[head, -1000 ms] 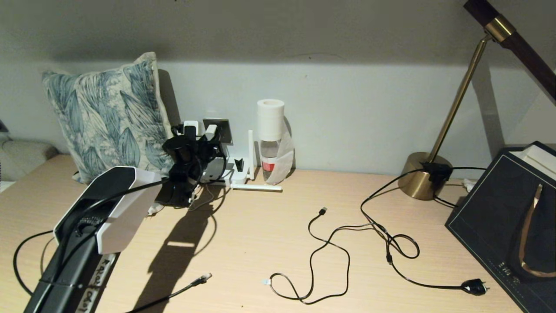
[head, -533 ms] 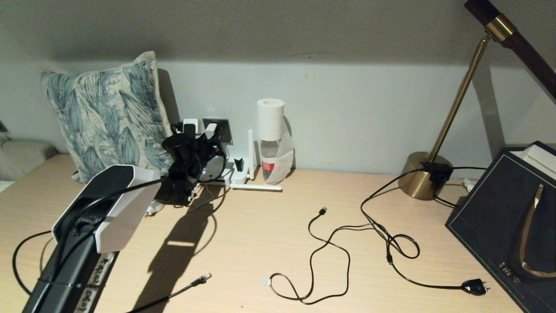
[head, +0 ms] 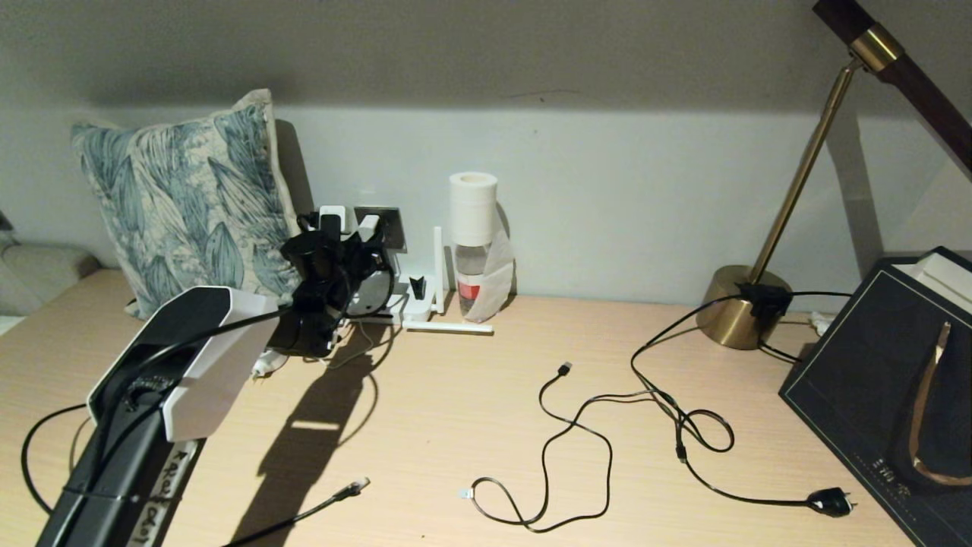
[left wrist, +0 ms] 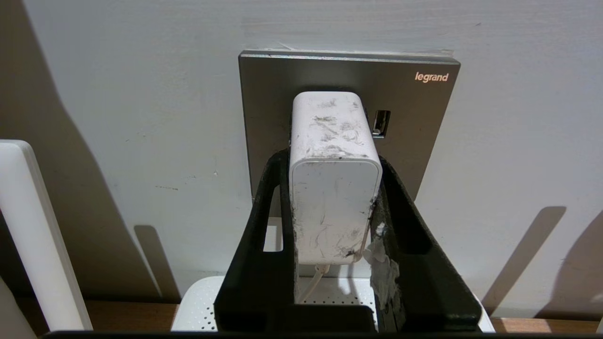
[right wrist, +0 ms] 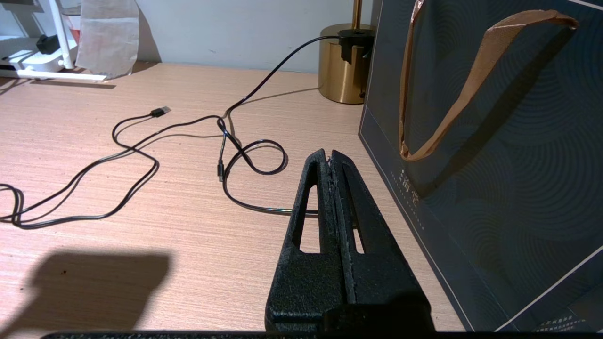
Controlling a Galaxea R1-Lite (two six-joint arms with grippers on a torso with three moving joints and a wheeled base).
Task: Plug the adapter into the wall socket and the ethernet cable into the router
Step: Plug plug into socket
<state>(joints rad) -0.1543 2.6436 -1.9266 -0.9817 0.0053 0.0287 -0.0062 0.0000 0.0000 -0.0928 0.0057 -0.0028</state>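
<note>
A: So, left end effector (left wrist: pixel 332 188) status?

B: Closed on the small white boxy scuffed adapter (left wrist: pixel 332 179), one black finger (left wrist: pixel 264 226) on each side. Adapter's front end sits against the square grey metallic wall socket (left wrist: pixel 424 108); can't tell how deep the prongs are in. Thin white cord (left wrist: pixel 313 280) hangs from the underside.

A: Where's that in the head view?

B: About 10 o'clock, at the back wall, just beside the leaf-print cushion (head: pixel 182 205).

A: Router?

B: Flat white rectangular router (head: pixel 406 304) on the pale wooden bench (head: pixel 456 410) directly below the socket, one slim antenna upright, one lying flat.

A: Ethernet?

B: Long thin black ethernet cable (head: pixel 334 497) with clear clip lies loose on the bench at 7 o'clock, well apart from the router, touching nothing.

A: Right end effector (right wrist: pixel 332 162)?

B: Fingers pressed fully together, holding nothing. Hovers over the bench beside the dark paper gift bag (right wrist: pixel 494 141), near the black lamp cord (right wrist: pixel 254 162).
</note>
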